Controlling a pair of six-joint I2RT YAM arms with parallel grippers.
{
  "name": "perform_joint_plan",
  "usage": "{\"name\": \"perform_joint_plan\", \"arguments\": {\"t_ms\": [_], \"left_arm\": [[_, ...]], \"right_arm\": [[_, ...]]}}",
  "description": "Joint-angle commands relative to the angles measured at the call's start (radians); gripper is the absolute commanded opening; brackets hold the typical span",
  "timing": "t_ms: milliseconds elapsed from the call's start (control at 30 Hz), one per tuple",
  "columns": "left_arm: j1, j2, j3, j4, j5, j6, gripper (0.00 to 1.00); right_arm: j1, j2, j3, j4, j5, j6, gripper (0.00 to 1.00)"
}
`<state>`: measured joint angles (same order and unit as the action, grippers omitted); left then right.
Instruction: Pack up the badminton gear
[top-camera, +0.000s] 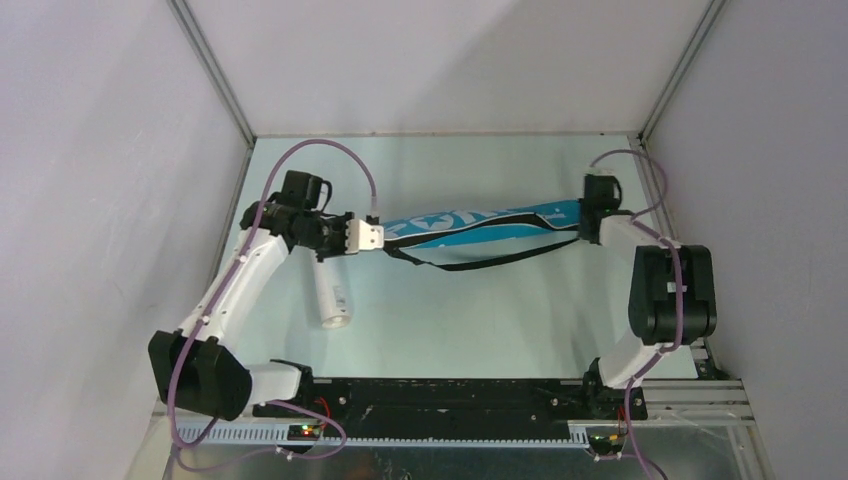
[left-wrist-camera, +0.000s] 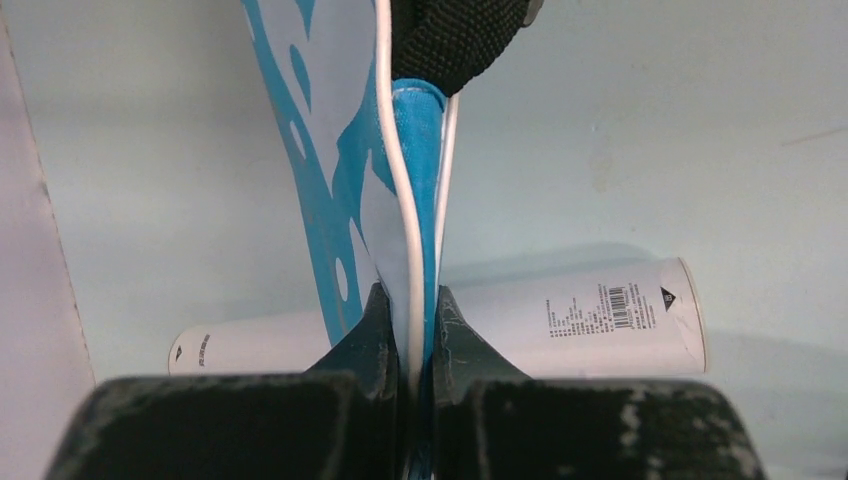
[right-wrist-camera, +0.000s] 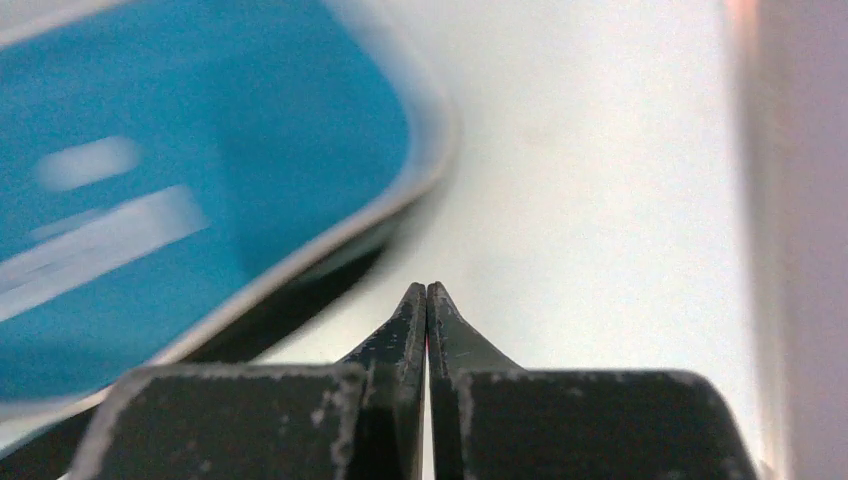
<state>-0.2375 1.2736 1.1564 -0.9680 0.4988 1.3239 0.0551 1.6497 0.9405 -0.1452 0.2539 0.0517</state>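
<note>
The blue "SPORT" bag (top-camera: 480, 222) hangs stretched across the middle of the table, its black strap (top-camera: 470, 262) sagging below it. My left gripper (top-camera: 375, 236) is shut on the bag's left end; in the left wrist view (left-wrist-camera: 410, 310) the jaws pinch the blue fabric and white piping (left-wrist-camera: 345, 150). The long white tube (top-camera: 332, 298) lies on the table under that gripper, and shows behind the fingers (left-wrist-camera: 580, 320). My right gripper (top-camera: 585, 226) is at the bag's right end, shut with nothing between its tips (right-wrist-camera: 427, 290); the bag (right-wrist-camera: 150, 200) is to its left. Rackets and shuttlecocks are out of view.
Grey side walls close in the table on the left (top-camera: 120, 200) and right (top-camera: 760, 200). The right wall (right-wrist-camera: 800, 200) is near my right gripper. A black rail (top-camera: 450, 395) with the arm bases runs along the near edge.
</note>
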Motion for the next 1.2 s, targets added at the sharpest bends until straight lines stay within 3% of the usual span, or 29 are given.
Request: {"name": "perform_joint_plan", "arguments": {"t_ms": [0, 67, 200, 333, 400, 467, 533, 667, 733, 900, 1167], "left_arm": [[0.060, -0.034, 0.062, -0.152, -0.065, 0.065, 0.00], [0.079, -0.032, 0.076, -0.155, -0.048, 0.065, 0.00], [0.086, -0.015, 0.100, -0.172, -0.020, 0.071, 0.00], [0.086, 0.015, 0.139, -0.212, 0.013, 0.082, 0.00], [0.086, 0.018, 0.139, -0.230, 0.011, 0.102, 0.00], [0.087, 0.018, 0.131, -0.247, 0.004, 0.128, 0.00], [0.087, 0.019, 0.125, -0.274, -0.006, 0.153, 0.00], [0.087, 0.015, 0.101, -0.283, -0.029, 0.158, 0.00], [0.087, 0.010, 0.093, -0.274, -0.027, 0.158, 0.00], [0.087, 0.002, 0.089, -0.264, -0.019, 0.150, 0.00], [0.087, 0.003, 0.083, -0.261, -0.029, 0.140, 0.00]], "right_arm": [[-0.127, 0.045, 0.103, -0.085, 0.310, -0.020, 0.00], [-0.158, 0.070, 0.129, -0.077, 0.363, -0.045, 0.00], [-0.187, 0.076, 0.144, -0.049, 0.247, -0.131, 0.00], [-0.128, -0.016, 0.142, -0.152, -0.201, -0.224, 0.01], [-0.102, -0.068, 0.141, -0.169, -0.429, -0.127, 0.25], [-0.087, -0.109, 0.139, -0.173, -0.517, 0.054, 0.46], [-0.067, -0.147, 0.104, -0.121, -0.582, 0.183, 0.56], [0.030, -0.171, 0.052, 0.023, -0.614, 0.285, 0.69], [0.063, -0.140, 0.053, 0.065, -0.648, 0.326, 0.71], [0.095, -0.064, 0.080, 0.023, -0.556, 0.446, 0.70], [0.115, -0.058, 0.081, -0.049, -0.396, 0.442, 0.69]]}}
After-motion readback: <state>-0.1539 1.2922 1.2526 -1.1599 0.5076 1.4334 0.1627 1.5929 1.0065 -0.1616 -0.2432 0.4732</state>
